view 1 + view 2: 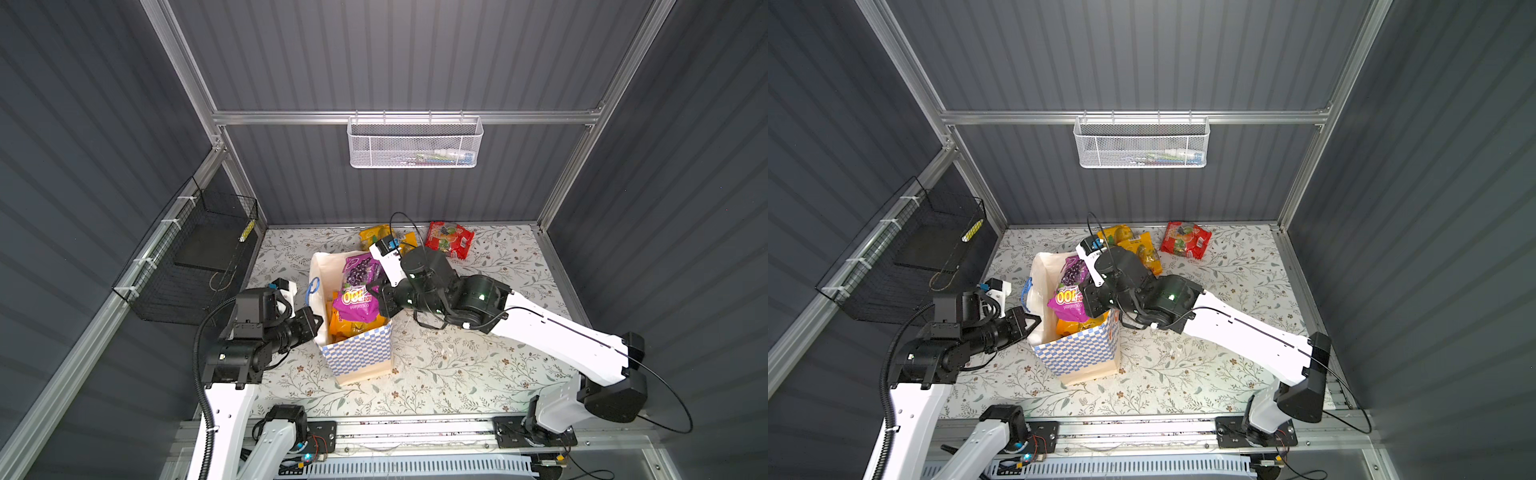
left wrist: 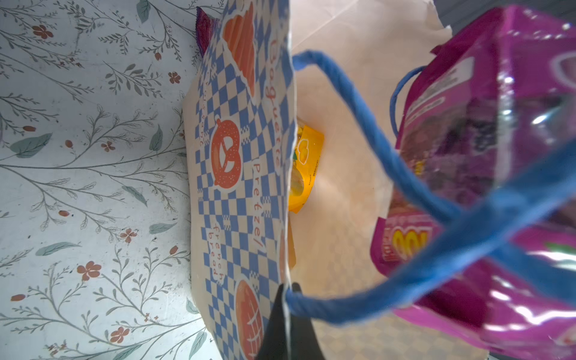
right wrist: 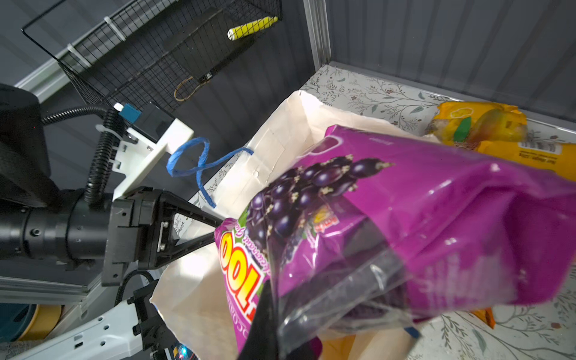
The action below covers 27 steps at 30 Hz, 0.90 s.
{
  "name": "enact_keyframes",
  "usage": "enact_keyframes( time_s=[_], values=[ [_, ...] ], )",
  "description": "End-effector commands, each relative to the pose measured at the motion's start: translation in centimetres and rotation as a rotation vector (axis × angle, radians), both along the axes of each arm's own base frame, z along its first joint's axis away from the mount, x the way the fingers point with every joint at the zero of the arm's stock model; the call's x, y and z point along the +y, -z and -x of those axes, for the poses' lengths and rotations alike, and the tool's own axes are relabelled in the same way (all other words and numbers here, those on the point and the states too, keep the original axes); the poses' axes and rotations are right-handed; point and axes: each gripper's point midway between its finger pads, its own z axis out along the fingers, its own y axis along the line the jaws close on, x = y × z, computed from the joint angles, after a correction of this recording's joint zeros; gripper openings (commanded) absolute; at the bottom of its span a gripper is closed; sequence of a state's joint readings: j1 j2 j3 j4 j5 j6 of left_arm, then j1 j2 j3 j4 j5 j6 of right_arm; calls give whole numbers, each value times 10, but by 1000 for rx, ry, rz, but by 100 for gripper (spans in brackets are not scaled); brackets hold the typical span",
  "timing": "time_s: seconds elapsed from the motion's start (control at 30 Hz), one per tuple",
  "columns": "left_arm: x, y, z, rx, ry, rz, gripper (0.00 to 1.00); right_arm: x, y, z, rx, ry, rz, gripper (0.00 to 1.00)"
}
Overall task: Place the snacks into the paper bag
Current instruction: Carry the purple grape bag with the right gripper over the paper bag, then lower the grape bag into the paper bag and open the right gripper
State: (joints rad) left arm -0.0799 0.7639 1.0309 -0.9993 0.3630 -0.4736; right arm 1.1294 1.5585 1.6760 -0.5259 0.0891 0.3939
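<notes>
Our right end effector (image 1: 377,296) is pressed together on the clear edge of a purple packet (image 1: 358,286). The packet hangs tilted over the open mouth of the paper bag (image 1: 361,353), near the middle of both top views. We cannot tell whether it touches what lies below it.

Our left end effector (image 1: 314,322) pinches the bag's left wall at the rim, just beside a blue cord handle (image 1: 312,289). The left wrist view shows its dark fingers (image 2: 274,327) on either side of the paper.

Inside the bag we see orange packets (image 1: 347,326) under the purple one. The bag stands upright on the flowered tabletop (image 1: 457,365).

Toward the upper middle of the frame, near the back wall, yellow packets (image 1: 1136,245) lie on the tabletop, partly hidden by the right arm. A red packet (image 1: 449,239) lies just to their right, apart from them.
</notes>
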Motion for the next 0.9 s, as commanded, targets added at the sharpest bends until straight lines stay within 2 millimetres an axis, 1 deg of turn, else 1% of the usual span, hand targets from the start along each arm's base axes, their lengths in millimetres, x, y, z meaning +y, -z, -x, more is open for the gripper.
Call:
enact_keyframes(
  time_s=[0.0, 0.07, 0.17, 0.3, 0.4, 0.53, 0.6, 0.73, 0.87],
  values=[
    [0, -9, -1, -34, 12, -9, 0, 5, -65, 7, -134, -9, -129, 0],
    [0, -9, -1, -32, 12, -10, 0, 5, -83, 11, -166, -17, -147, 0],
    [0, -9, 0, -34, 11, -9, 0, 6, -102, 15, -187, -36, -170, 0],
    [0, -7, 0, -29, 9, -7, 0, 12, -118, 19, -221, -49, -184, 0],
    [0, -6, 0, -28, 9, -7, 0, 19, -122, 19, -239, -52, -177, 0],
    [0, -9, 1, -35, 10, -9, 0, 27, -113, 13, -238, -39, -152, 0],
    [0, -10, 2, -36, 11, -11, 0, 29, -103, 8, -223, -25, -131, 0],
    [2, -11, 2, -44, 8, -19, 0, 31, -74, -2, -157, 3, -84, 0],
    [2, -11, 2, -40, 4, -17, 0, 31, -44, -4, -83, 26, -47, 0]
  ],
)
